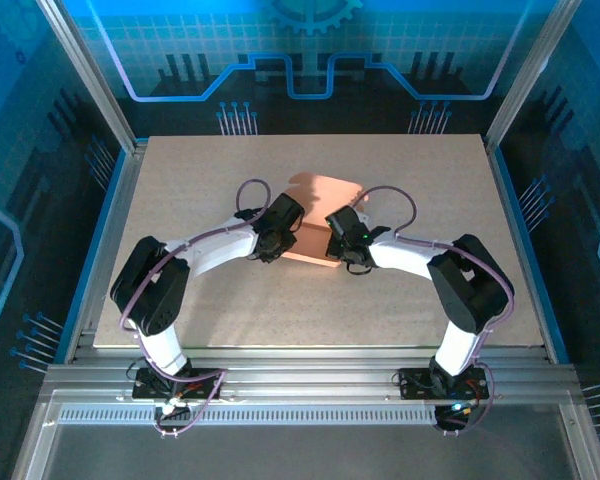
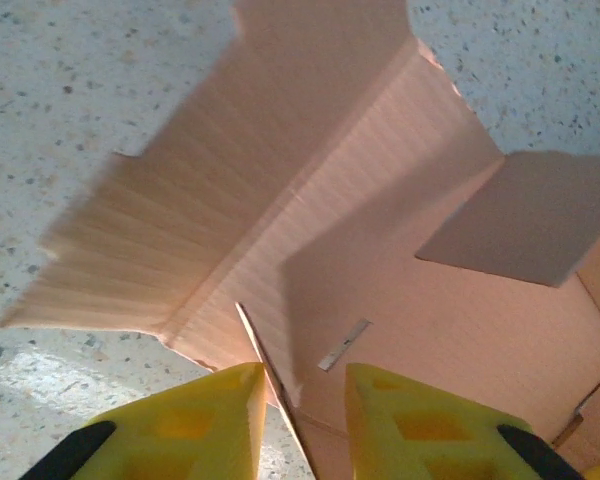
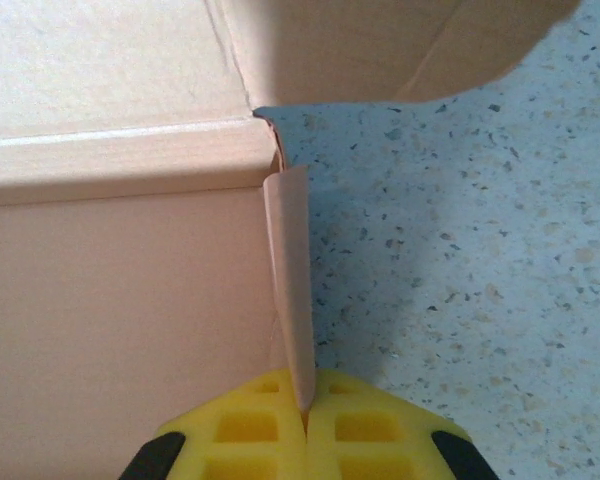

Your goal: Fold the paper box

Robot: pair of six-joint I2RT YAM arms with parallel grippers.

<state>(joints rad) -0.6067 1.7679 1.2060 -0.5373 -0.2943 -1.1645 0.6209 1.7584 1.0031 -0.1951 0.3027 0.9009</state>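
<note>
White arms [image 1: 215, 250], black joints [image 1: 150, 285], purplish cables [image 1: 248, 188], yellow gridded tool fingers [image 2: 195, 420], possibly green wrist light [image 1: 363, 237]

Looks like a robot lab / test cell. Has an alu extrusion frame [image 1: 80, 62] round a speckled tabletop [image 1: 400, 290], w/ clear blue-tinted panels [image 1: 25, 150] at the sides. Shows circuit-trace & gear graphics [image 1: 315, 12] on the back wall [image 1: 160, 30]. Mounts left arm [image 1: 155, 285] & right arm [image 1: 470, 285] on a slotted alu rail [image 1: 310, 380] at near edge, w/ bare cabling [image 1: 175, 408] by the bases.
</note>
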